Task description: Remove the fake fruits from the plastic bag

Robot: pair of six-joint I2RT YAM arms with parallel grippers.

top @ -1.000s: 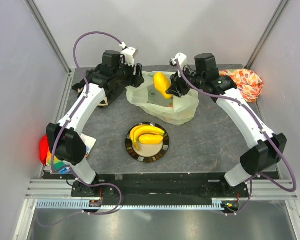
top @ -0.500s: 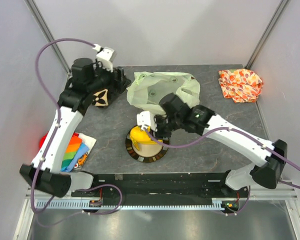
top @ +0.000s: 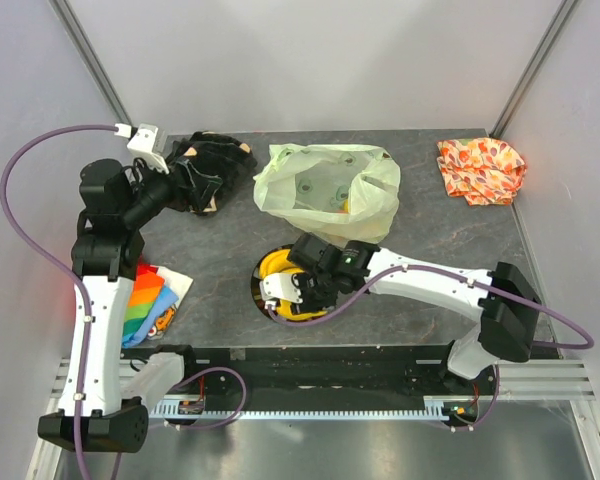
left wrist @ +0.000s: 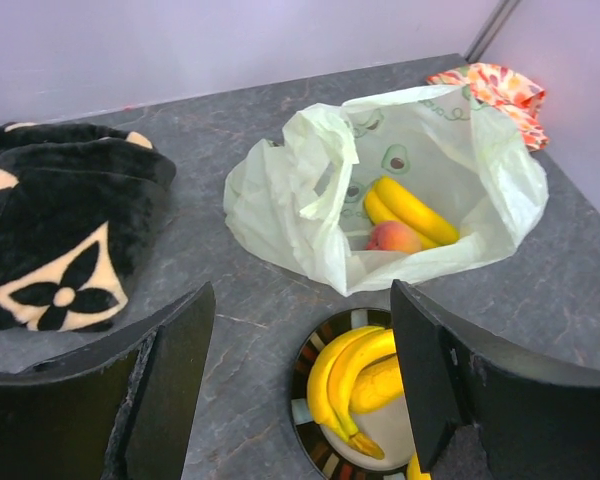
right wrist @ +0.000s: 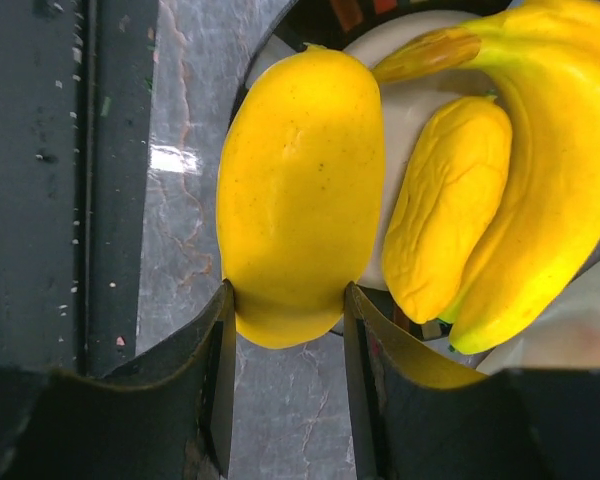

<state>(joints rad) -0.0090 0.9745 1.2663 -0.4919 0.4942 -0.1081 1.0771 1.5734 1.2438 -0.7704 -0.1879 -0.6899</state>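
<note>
The bag [left wrist: 280, 200] at the bench's [left wrist: 230, 130] far edge holds a banana bunch [left wrist: 412, 210] and peach [left wrist: 392, 237]; before it, a plate [left wrist: 303, 362] carries bananas [left wrist: 345, 372], an oval fruit [right wrist: 295, 190] at its rim.

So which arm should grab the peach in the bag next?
Probably the left. The left gripper is open and empty, facing the plastic bag where the peach lies. The right gripper is busy, shut on the yellow oval fruit at the plate.
</note>
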